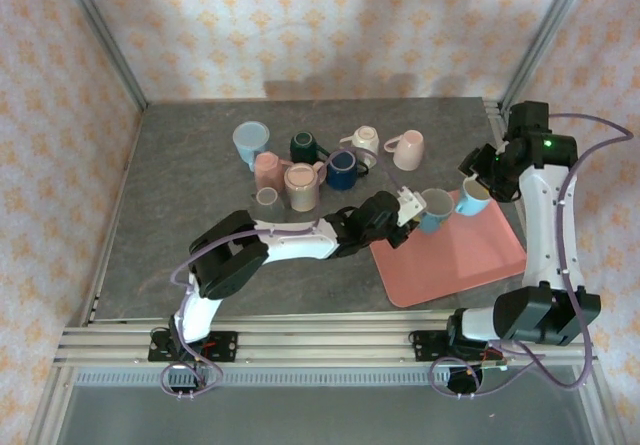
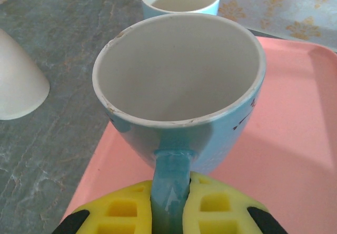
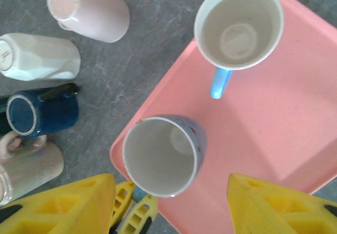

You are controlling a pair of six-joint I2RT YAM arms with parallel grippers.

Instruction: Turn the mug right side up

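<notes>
1. this is a robot test cell of the lab kind: a grey stone-look worktop (image 1: 180,255) is boxed in at nine, twelve and three o'clock by flat panels (image 1: 60,115) printed with an orange floral pattern.
2. bare metal posts (image 1: 100,35) rise at eleven and one o'clock where the panels meet, like the frame of a booth.
3. at six o'clock a slotted aluminium rail (image 1: 320,337) carries the left arm (image 1: 290,240) and the right arm (image 1: 545,205), bolted side by side, with loose cables (image 1: 574,255) looping along them.
4. the wares are mismatched mugs (image 1: 300,170) bunched toward twelve o'clock and a plain pink tray (image 1: 480,255) at four o'clock.
</notes>
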